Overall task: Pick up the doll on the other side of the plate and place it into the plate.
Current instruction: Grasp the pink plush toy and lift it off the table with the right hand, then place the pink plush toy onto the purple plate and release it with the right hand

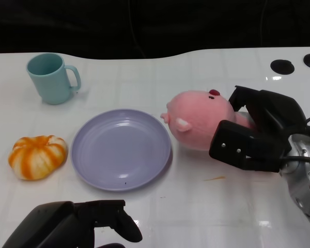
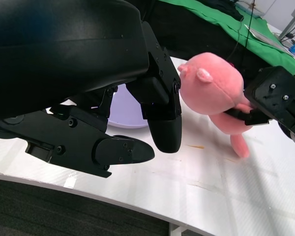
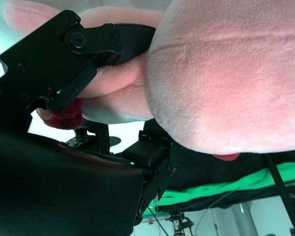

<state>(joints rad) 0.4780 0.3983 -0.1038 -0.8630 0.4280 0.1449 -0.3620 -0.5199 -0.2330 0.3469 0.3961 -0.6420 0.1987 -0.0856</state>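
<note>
Gripping pink doll [image 1: 199, 120] around the body with right hand [image 1: 253, 137], fingers wrapped over back and belly; head sticks out toward the plate, free of the fingers. Doll sits just beside the plate's right rim, apparently raised a little off the table [image 1: 206, 206] in the left wrist view, one leg dangling.

- Plate [image 1: 88, 155]: lilac, empty, light-looking. Risk: sliding toward the pumpkin if the doll's head drags across the rim on the way in.
- Doll: soft and squashy, hold sits on the rear half. Risk: slipping or swinging head-down out of the grip; landing half on the rim and rolling back out.
- Left hand [image 1: 77, 227]: holding nothing, fingers closed, raised at the near edge. Risk: small, only if moved into the path.
- Pumpkin [image 1: 37, 156]: left of plate, barely clear unless plate is shoved.
- Mug [image 1: 51, 77]: far left, out of reach of trouble.
</note>
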